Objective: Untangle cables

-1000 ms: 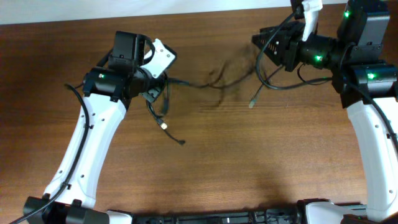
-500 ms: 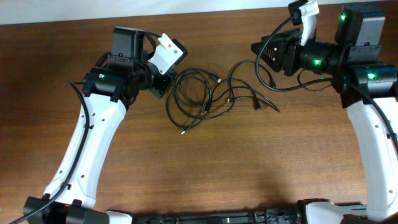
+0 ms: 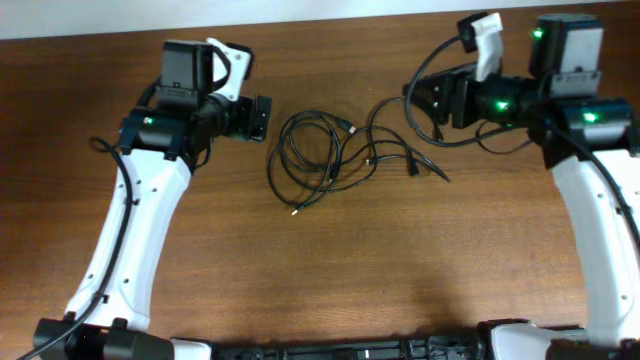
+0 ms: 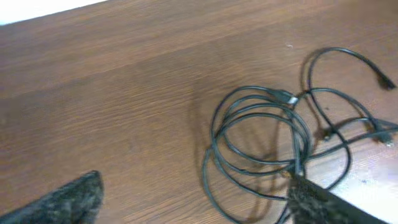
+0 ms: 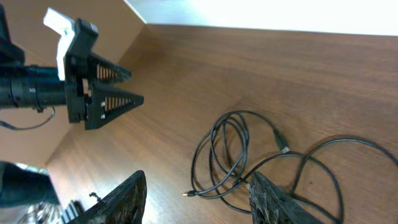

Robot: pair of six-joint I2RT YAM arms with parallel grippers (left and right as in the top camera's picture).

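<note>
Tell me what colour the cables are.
The cables are black, clearest in the left wrist view.

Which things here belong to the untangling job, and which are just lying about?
Job: cables, loosely looped together mid-table; left gripper and right gripper, both open.
Lying about: nothing loose seen; only the wooden table underneath.

Left gripper (image 3: 258, 118) aimed inward, jaws wide apart, empty. Right gripper (image 3: 412, 102) facing it, jaws seemingly parted, empty.
</note>
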